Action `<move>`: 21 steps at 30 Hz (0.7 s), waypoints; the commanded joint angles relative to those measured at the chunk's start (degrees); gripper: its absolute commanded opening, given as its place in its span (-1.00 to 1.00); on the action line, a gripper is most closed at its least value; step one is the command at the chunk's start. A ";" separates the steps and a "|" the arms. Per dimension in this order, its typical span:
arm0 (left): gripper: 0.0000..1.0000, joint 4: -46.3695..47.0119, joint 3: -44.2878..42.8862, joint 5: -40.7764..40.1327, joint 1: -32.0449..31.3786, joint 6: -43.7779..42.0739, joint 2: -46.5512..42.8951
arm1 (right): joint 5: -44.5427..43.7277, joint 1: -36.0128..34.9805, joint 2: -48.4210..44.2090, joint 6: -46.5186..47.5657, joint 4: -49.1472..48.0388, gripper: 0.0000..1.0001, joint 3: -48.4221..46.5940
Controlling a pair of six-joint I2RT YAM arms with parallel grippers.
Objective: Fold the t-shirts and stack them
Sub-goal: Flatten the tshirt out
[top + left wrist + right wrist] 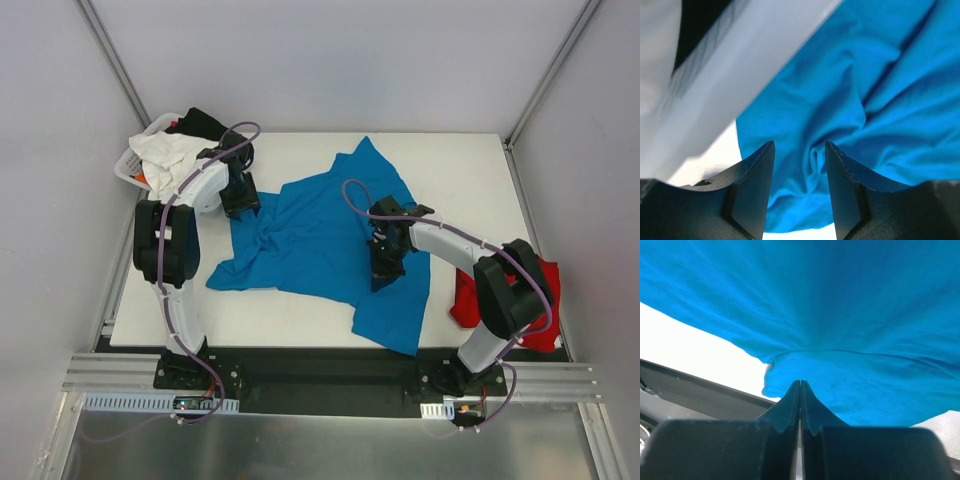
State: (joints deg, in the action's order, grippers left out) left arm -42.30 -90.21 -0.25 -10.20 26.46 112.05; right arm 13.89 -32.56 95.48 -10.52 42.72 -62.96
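The turquoise-blue t-shirt (320, 240) lies rumpled and partly spread across the middle of the white table (470, 170). My left gripper (240, 205) is open at the shirt's upper-left edge; in the left wrist view (800, 147) its jaws straddle a raised fold of the blue cloth (865, 100). My right gripper (385, 275) is over the shirt's lower-right part. In the right wrist view (800, 382) its jaws are pressed together with no cloth seen between them, and the blue shirt (840, 315) lies just beyond the tips. The red t-shirt (545, 300) lies bunched at the table's right edge, partly hidden by the right arm.
A white basket (130, 165) stands off the table's back-left corner with a white garment (165, 155) and a black garment (205, 122) in it. The black front rail (690, 385) runs along the table's near edge. Grey walls enclose the back and both sides.
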 commanded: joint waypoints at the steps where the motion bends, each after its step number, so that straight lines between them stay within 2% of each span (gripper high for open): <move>1: -0.09 -0.94 -4.53 -4.14 -0.35 -2.64 2.91 | -0.18 -0.49 -0.47 -0.73 1.58 -0.98 -0.85; 10: -0.12 -1.74 -6.54 0.07 1.14 -2.81 2.74 | 0.26 -0.58 -0.04 0.06 1.49 -0.98 -1.64; 11: -0.34 -1.12 -9.16 3.03 0.88 -3.16 2.56 | 0.35 -0.67 0.14 -0.02 1.49 -0.98 -1.81; 13: -0.86 -0.94 -13.47 2.37 0.44 -4.04 2.56 | 0.44 -0.75 0.58 0.33 1.93 -0.99 -2.78; 14: -0.99 -2.24 -18.63 1.84 1.05 -2.83 3.52 | 0.44 -0.84 0.84 0.24 2.19 -0.98 -3.04; 17: -0.96 -3.31 -19.65 0.52 3.68 2.52 2.74 | 0.09 -0.93 0.32 0.51 3.16 -0.98 -3.57; 19: -0.65 -3.49 -19.12 0.60 4.57 4.03 2.21 | -0.44 -1.02 -0.38 0.77 3.77 -0.98 -3.05; 20: -0.59 -4.36 -18.95 0.52 4.75 4.04 2.12 | -0.70 -1.02 -1.17 0.77 3.95 -0.98 -2.70; 21: -0.44 -5.24 -19.21 -2.88 4.75 3.78 2.29 | -0.88 -1.02 -1.78 0.77 4.21 -0.98 -2.26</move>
State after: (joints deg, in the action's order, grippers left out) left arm -43.11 -108.97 0.97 -7.25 27.33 115.39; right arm 13.91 -33.17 96.07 -10.24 43.90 -64.49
